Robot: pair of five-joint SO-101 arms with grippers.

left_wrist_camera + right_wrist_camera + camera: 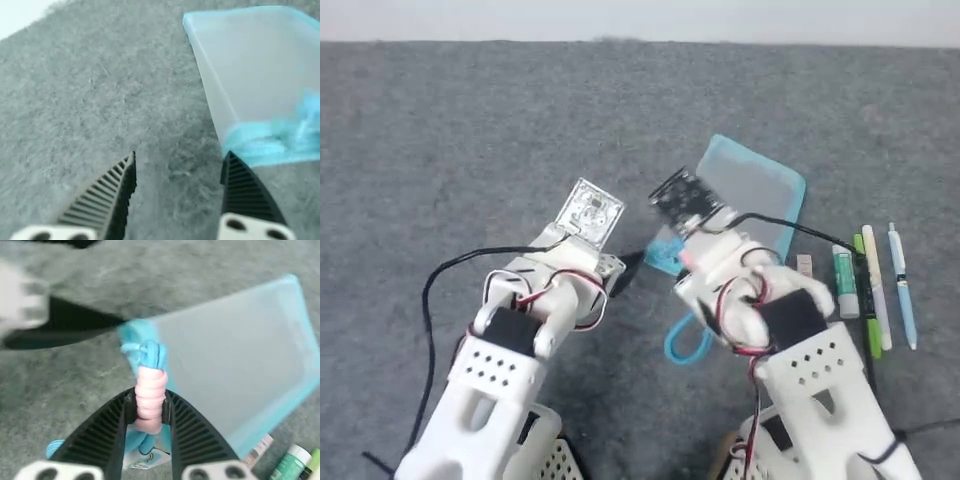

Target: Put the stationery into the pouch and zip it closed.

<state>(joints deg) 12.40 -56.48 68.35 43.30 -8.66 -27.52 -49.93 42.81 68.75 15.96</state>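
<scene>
Zip pull pinched, pouch not yet braced

The pouch (760, 190) lies right of centre in the high view, and my right gripper (148, 396) is pressed tight on the pink zip pull (150, 382) at its near corner. That grip looks solid. My left gripper (180, 160) is spread wide just beside the same corner's blue trim, holding nothing. I judge this to be the opening step, since the stationery sits outside along the right edge: glue stick (844, 283), green pen (868, 305), cream pen (878, 295) and blue pen (903, 290). To do it well, I'd close the left jaws on that trim first so the pouch can't drag across the grey mat (470, 150). Then I'd draw the pull low and straight along the zip line, without lifting or twisting it.
</scene>
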